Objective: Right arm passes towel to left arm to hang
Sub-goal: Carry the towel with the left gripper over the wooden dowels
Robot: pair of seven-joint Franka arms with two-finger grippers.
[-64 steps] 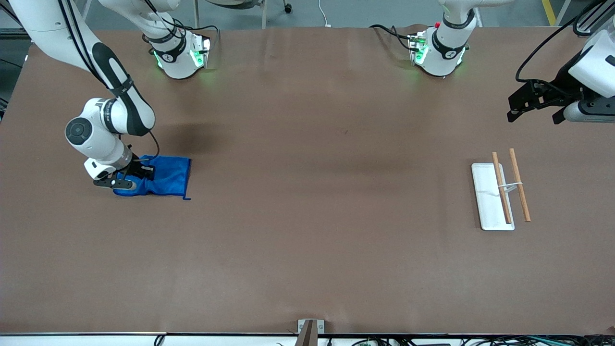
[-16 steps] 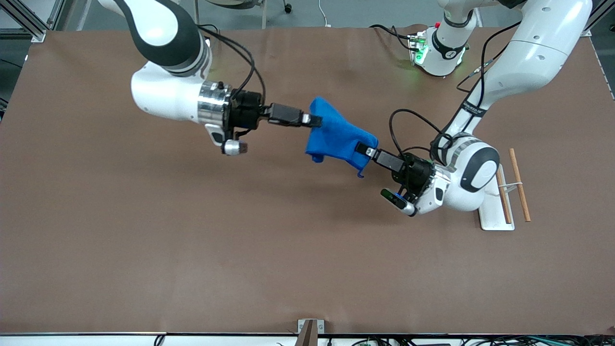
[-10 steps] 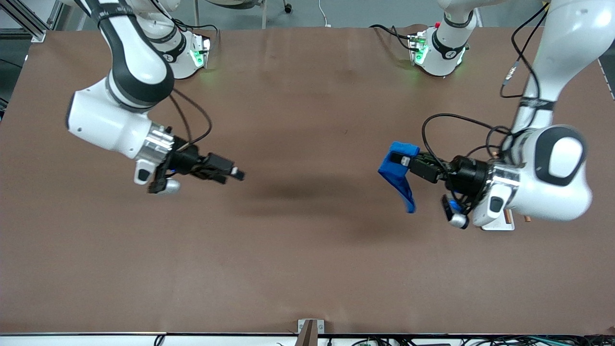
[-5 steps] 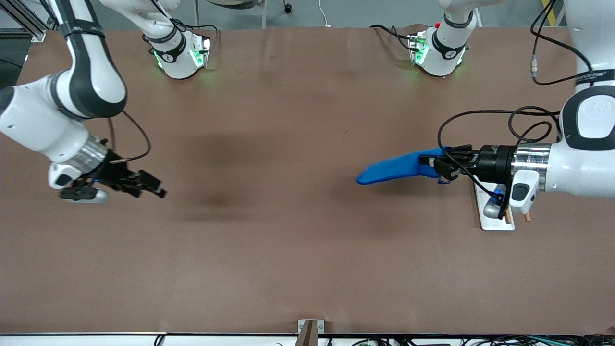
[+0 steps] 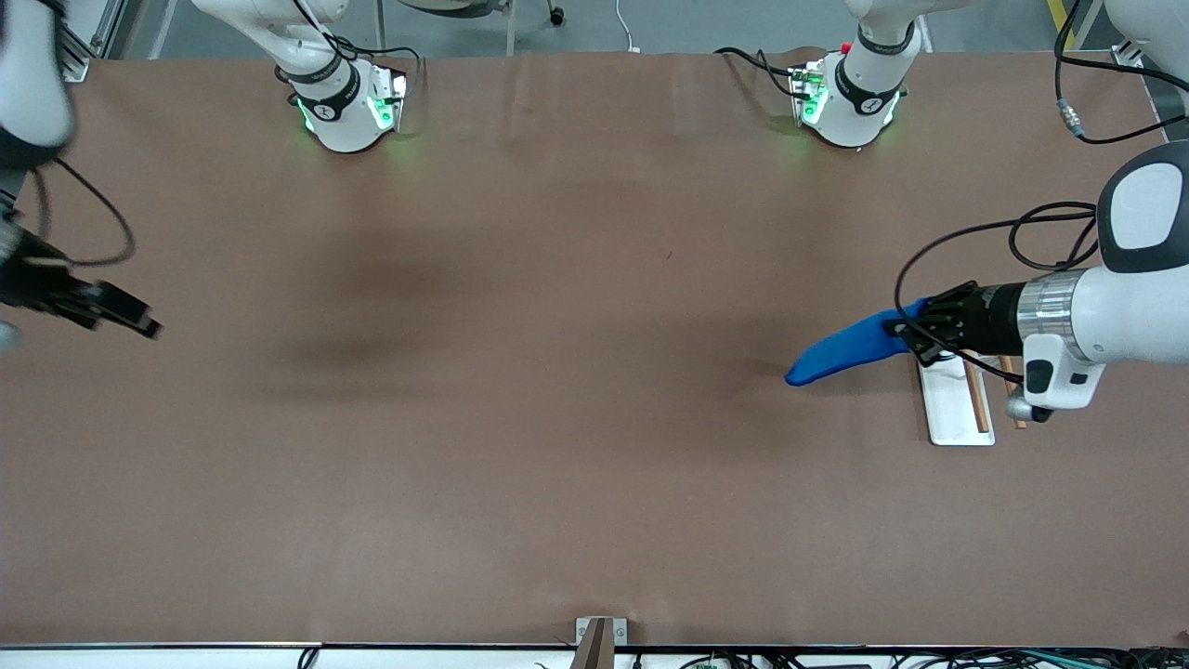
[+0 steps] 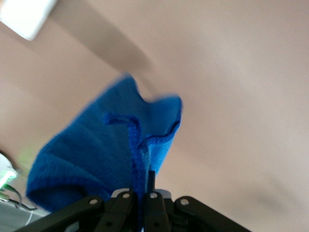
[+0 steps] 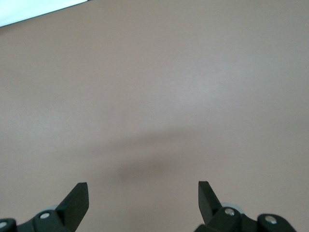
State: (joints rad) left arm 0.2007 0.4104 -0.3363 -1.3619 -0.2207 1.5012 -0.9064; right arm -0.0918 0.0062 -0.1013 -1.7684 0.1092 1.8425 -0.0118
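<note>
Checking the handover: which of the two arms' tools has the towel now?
The left arm's black tool, shut on the small bright blue microfibre towel; the right arm's tool is open and empty.

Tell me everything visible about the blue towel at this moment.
The towel is a small bright blue, fluffy microfibre cloth with a darker stitched edge. It is bunched into a drooping, elongated fold, pinched at one end by the shut left gripper and hanging in the air beside the white rack base. Nothing else touches it.

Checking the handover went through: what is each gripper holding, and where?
Left gripper pinches the towel at its stitched edge; right gripper holds nothing.
</note>
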